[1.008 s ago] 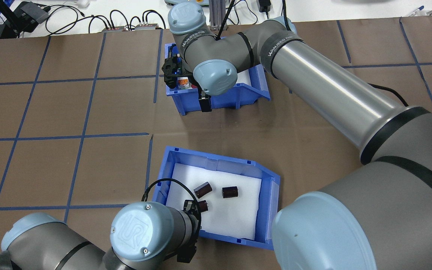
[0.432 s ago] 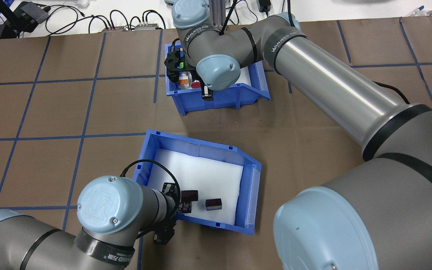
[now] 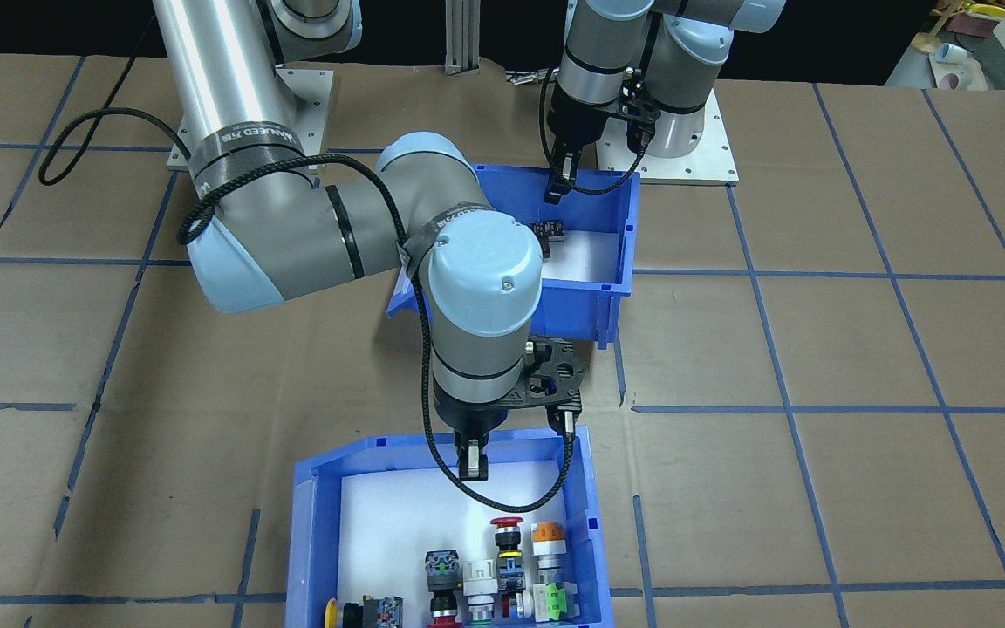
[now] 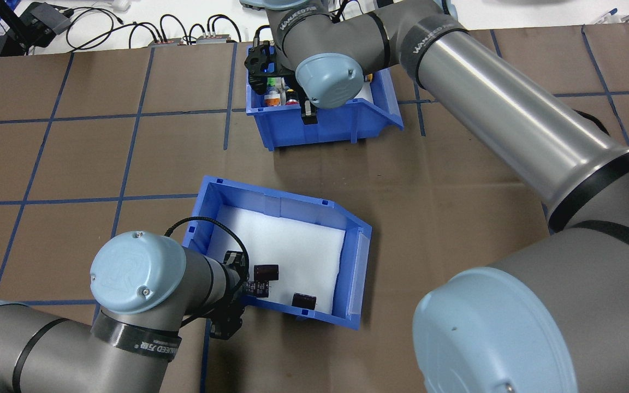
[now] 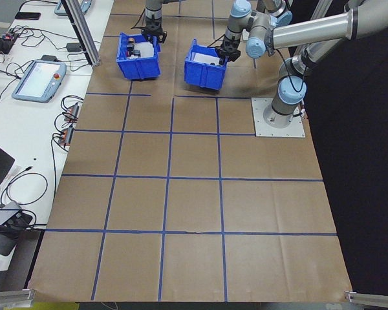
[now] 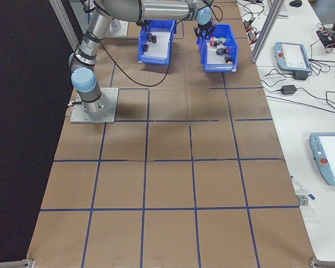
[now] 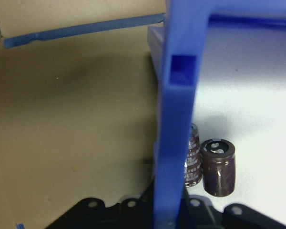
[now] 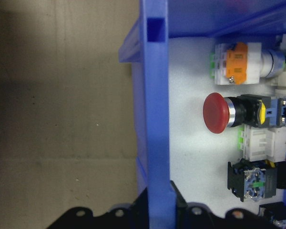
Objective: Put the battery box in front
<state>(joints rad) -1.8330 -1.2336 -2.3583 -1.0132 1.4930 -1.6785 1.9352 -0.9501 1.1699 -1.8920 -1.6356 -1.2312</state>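
The battery box [image 4: 287, 197], a blue bin with a white pad, holds three dark cylinders [image 4: 266, 271] and lies skewed in the middle of the table. My left gripper [image 4: 235, 307] is shut on its near wall [image 7: 176, 119], which runs up between the fingers in the left wrist view, beside two cylinders [image 7: 218, 167]. In the front-facing view the box [image 3: 585, 305] sits behind the right wrist, with the left gripper [image 3: 557, 181] on its rim. My right gripper [image 4: 306, 111] is shut on the near wall [image 8: 155, 119] of the other blue bin [image 4: 347, 123].
The other bin [image 3: 315, 523] holds red, orange and yellow push-button switches [image 3: 507, 532] and sits toward the table's far edge. Cables and boxes [image 4: 183, 33] lie on the white bench beyond. Both arm bases [image 3: 668, 148] stand near the battery box.
The left arm has dragged the battery box to the left and turned it. The right arm has pushed the switch bin farther from the robot, toward the far edge.
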